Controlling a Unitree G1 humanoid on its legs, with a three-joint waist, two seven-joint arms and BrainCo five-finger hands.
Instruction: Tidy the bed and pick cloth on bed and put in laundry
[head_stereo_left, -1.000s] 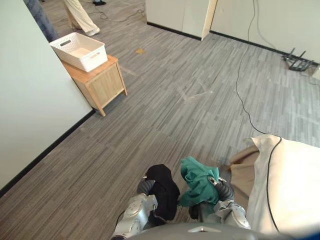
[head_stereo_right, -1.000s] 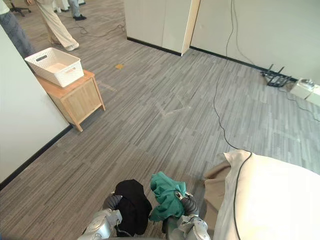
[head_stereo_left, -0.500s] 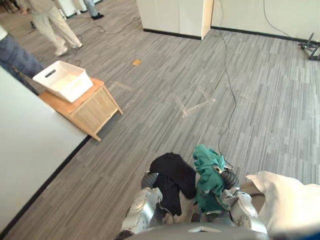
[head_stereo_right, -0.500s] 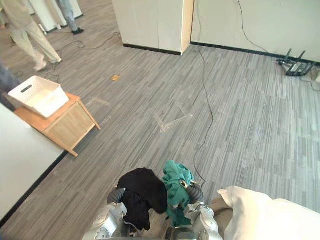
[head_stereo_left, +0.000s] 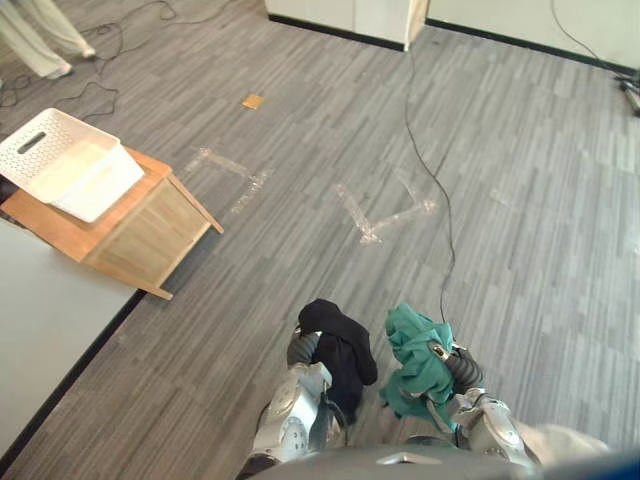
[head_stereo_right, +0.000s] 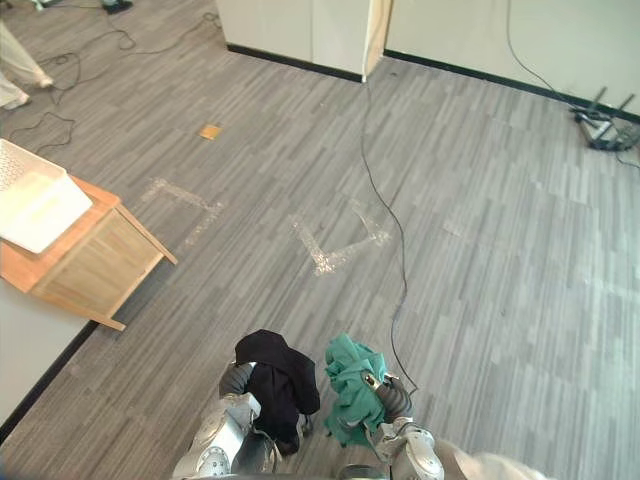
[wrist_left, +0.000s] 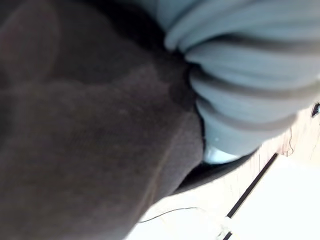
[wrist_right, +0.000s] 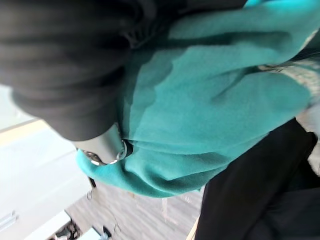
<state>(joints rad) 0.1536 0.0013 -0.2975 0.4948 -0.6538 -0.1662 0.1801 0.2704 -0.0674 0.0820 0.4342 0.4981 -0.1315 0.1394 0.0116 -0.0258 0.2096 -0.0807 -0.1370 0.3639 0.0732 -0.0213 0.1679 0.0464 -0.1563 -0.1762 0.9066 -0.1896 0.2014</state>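
Two cloths, one per robot hand, at 6 o'clock.
Limp black cloth (head_stereo_left: 341, 346) drapes the left robot hand (head_stereo_left: 301, 349); crumpled fleecy teal cloth (head_stereo_left: 414, 358) covers the right robot hand (head_stereo_left: 463, 368); both grip. One white slotted basket (head_stereo_left: 110, 185) sits on one wooden tabletop (head_stereo_left: 68, 235) at 10 o'clock.

No lettering, label or number can be read in this room. The white laundry basket (head_stereo_left: 105, 203) and the wooden cabinet (head_stereo_left: 140, 240) under it show plain, unmarked faces.
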